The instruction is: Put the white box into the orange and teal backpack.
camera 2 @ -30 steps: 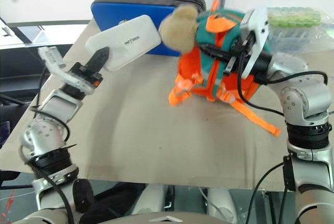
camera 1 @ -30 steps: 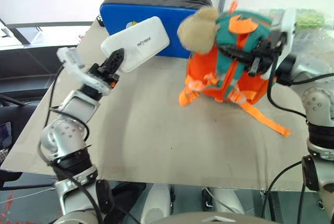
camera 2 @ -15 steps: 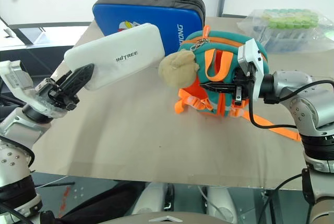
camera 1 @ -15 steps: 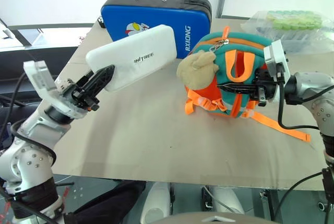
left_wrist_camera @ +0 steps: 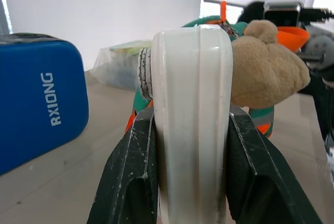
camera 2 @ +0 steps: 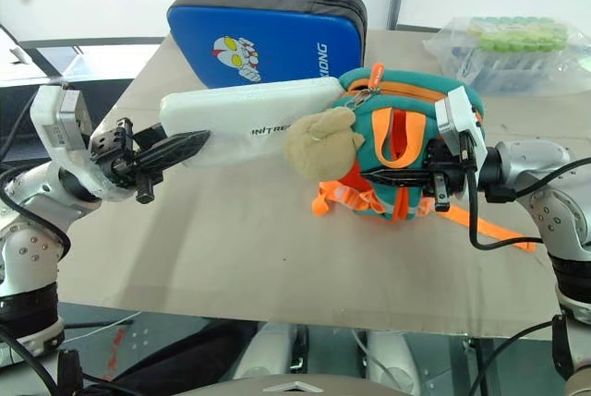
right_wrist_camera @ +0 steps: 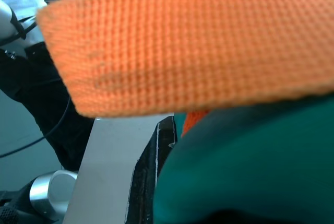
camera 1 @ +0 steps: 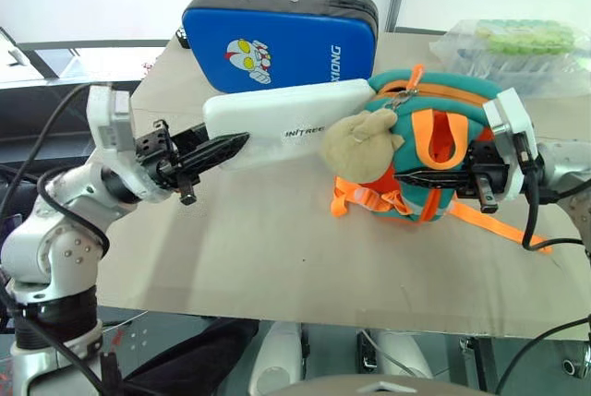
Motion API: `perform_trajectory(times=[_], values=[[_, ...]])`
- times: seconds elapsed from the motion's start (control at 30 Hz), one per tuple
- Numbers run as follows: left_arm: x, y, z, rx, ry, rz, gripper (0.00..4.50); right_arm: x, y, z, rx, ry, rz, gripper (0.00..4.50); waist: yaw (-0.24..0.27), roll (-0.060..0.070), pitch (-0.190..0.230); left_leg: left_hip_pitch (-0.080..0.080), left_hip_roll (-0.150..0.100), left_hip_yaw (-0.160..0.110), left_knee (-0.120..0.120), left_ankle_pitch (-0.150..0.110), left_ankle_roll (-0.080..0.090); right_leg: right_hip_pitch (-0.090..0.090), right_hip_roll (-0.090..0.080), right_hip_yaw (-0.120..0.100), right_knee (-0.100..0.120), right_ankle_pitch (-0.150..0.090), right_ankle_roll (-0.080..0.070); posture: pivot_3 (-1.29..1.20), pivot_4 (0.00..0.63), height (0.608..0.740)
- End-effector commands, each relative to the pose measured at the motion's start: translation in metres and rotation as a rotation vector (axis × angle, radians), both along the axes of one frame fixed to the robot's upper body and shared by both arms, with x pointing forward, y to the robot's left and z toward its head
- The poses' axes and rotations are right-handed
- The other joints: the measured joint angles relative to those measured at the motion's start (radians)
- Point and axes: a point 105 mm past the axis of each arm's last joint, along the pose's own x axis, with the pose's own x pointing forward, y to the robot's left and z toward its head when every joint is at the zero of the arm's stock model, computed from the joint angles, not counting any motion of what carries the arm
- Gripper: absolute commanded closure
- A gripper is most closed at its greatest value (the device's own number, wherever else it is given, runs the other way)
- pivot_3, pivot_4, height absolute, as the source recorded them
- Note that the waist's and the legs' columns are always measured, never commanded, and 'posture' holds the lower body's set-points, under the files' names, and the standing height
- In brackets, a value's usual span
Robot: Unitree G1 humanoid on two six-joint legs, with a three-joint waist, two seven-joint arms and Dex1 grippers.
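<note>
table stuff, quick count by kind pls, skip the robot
white box: 1
orange and teal backpack: 1
beige plush toy: 1
blue padded case: 1
clear bag of green items: 1
total: 5

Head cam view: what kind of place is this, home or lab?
Likely a lab or test room, not a home: a bare beige table set with props, a blue padded case, a clear bag of green items, and plain white walls behind.
</note>
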Motion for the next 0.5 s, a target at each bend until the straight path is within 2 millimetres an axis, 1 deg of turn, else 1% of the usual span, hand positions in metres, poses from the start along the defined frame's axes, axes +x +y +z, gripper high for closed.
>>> perform_trajectory(times=[0.03, 0.1, 0.2, 0.27, 0.33, 0.4, 0.47, 0.5], values=[[0.001, -0.018, 0.004, 0.145, -0.077, -0.095, 3.44, -0.011, -0.001, 0.007, -0.019, -0.072, 0.036, 4.41, 0.005, 0.0, 0.0, 0.0, 0.0, 0.0, 0.0, 0.0, 0.0, 0.0, 0.0, 0.0, 0.0, 0.0, 0.0, 0.0, 0.15, 0.74], [0.005, -0.031, 0.008, 0.187, -0.095, -0.142, 3.44, -0.012, 0.001, 0.006, -0.021, -0.071, 0.048, 4.41, 0.008, 0.0, 0.0, -0.001, -0.001, -0.001, 0.0, 0.0, 0.0, 0.001, 0.0, -0.001, -0.001, 0.0, 0.0, 0.0, 0.15, 0.74], [0.018, -0.065, 0.012, 0.277, -0.064, -0.212, 3.44, -0.012, 0.008, 0.006, -0.022, -0.084, 0.074, 4.41, 0.006, -0.001, 0.0, 0.0, -0.002, 0.0, 0.001, 0.0, 0.0, 0.001, 0.0, -0.001, -0.001, 0.0, 0.0, 0.0, 0.15, 0.74], [0.026, -0.081, 0.014, 0.304, -0.054, -0.223, 3.44, -0.012, 0.01, 0.006, -0.021, -0.087, 0.083, 4.41, 0.002, -0.001, 0.0, 0.0, -0.002, -0.001, 0.001, 0.0, 0.0, 0.002, 0.001, -0.001, -0.001, 0.0, 0.0, 0.0, 0.15, 0.74], [0.043, -0.106, 0.005, 0.375, -0.069, -0.222, 3.44, -0.012, 0.013, 0.005, -0.024, -0.095, 0.088, 4.41, 0.0, -0.001, 0.0, 0.0, -0.003, 0.0, 0.001, 0.0, 0.0, 0.001, 0.001, 0.0, -0.001, 0.0, 0.001, 0.0, 0.15, 0.74], [0.058, -0.133, -0.002, 0.388, -0.073, -0.209, 3.44, -0.012, 0.016, 0.005, -0.02, -0.103, 0.084, 4.41, 0.001, -0.001, 0.0, 0.0, -0.002, -0.001, 0.001, 0.0, 0.0, 0.001, 0.002, 0.0, -0.001, 0.0, 0.001, 0.0, 0.15, 0.74], [0.066, -0.15, -0.009, 0.392, -0.085, -0.199, 3.44, -0.011, 0.017, 0.005, -0.02, -0.111, 0.07, 4.41, 0.001, -0.001, 0.0, 0.0, -0.002, -0.001, 0.001, 0.0, 0.0, 0.001, 0.003, 0.0, -0.001, 0.0, 0.0, 0.0, 0.15, 0.74], [0.069, -0.155, -0.018, 0.417, -0.084, -0.198, 3.44, -0.01, 0.017, 0.006, -0.021, -0.119, 0.059, 4.41, 0.0, -0.001, 0.0, -0.001, -0.002, -0.001, 0.001, 0.0, 0.0, 0.001, 0.003, 0.0, -0.001, 0.0, 0.0, 0.0, 0.15, 0.74]])
